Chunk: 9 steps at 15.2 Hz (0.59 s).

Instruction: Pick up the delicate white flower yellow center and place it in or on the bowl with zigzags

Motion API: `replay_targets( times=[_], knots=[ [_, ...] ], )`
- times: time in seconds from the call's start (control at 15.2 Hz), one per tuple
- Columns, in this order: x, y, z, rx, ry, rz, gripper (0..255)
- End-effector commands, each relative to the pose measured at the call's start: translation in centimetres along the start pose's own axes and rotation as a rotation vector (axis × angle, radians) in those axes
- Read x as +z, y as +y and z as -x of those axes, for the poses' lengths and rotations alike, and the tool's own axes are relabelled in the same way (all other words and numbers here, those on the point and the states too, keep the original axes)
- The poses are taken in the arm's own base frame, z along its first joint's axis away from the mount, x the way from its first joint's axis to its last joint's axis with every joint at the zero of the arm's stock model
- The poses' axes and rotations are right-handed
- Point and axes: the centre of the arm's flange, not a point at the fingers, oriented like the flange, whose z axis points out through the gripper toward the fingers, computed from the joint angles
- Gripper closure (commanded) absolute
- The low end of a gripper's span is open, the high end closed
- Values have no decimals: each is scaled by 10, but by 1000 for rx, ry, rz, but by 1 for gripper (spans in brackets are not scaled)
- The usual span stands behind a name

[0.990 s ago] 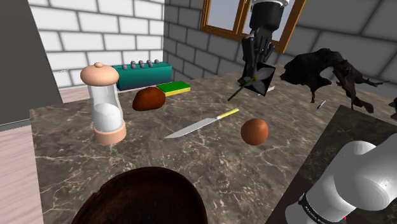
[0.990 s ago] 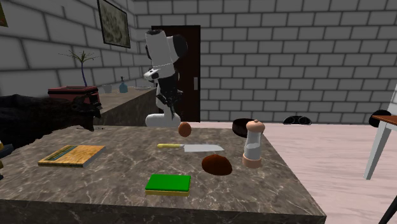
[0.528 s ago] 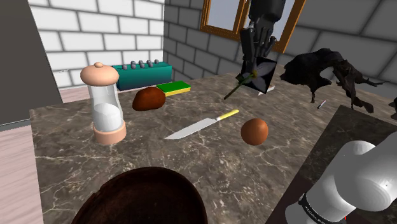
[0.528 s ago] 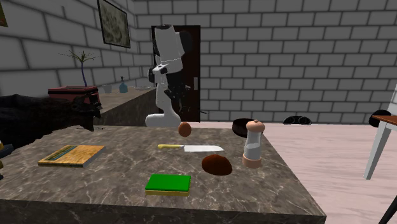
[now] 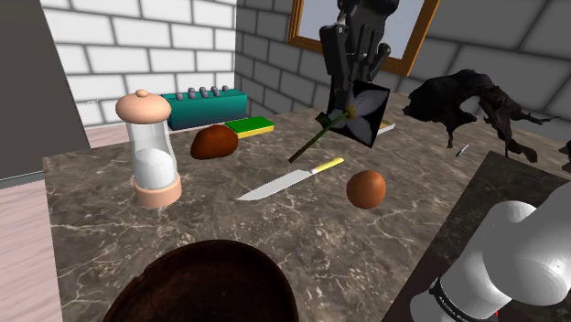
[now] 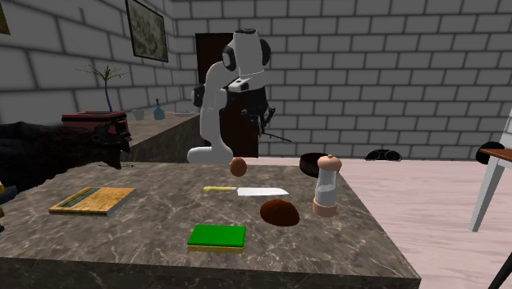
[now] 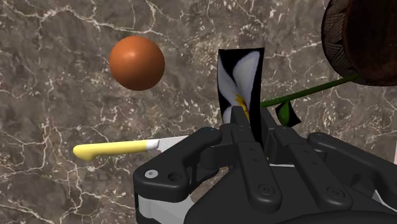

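The flower (image 5: pixel 364 113) is a flat dark card with white petals, a yellow centre and a long green stem (image 5: pixel 309 146). My gripper (image 5: pixel 347 95) is shut on it and holds it high above the marble table (image 5: pixel 110 229). In the wrist view the flower (image 7: pixel 242 81) stands clasped between the fingers, its stem (image 7: pixel 306 93) pointing towards the dark brown bowl (image 7: pixel 364 39). That bowl (image 5: pixel 206 285) sits at the table's near edge in the shoulder view. From the second exterior view the gripper (image 6: pixel 261 112) hangs beyond the table, above and left of the bowl (image 6: pixel 310 162).
On the table lie a yellow-handled knife (image 5: pixel 287 178), an orange ball (image 5: pixel 366 189), a salt shaker (image 5: pixel 152 150), a brown lump (image 5: pixel 213 142) and a green sponge (image 5: pixel 249 125); a teal box (image 5: pixel 206 108) stands beyond the table. A dark driftwood piece (image 5: pixel 467 99) stands at the shoulder view's right. A book (image 6: pixel 93 199) lies on the table.
The gripper has risen and swung towards the shoulder view's left with the flower in it; in the second exterior view the arm has turned to the right.
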Motion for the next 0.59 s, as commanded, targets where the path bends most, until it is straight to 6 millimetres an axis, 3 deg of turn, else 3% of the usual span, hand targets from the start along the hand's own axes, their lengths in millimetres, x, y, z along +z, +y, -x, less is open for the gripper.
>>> replay_targets(
  times=[0.0,0.53],
  knots=[
    [2,-26,11,2,0,-1,255],
    [10,-123,49,2,0,-1,255]
  ],
)
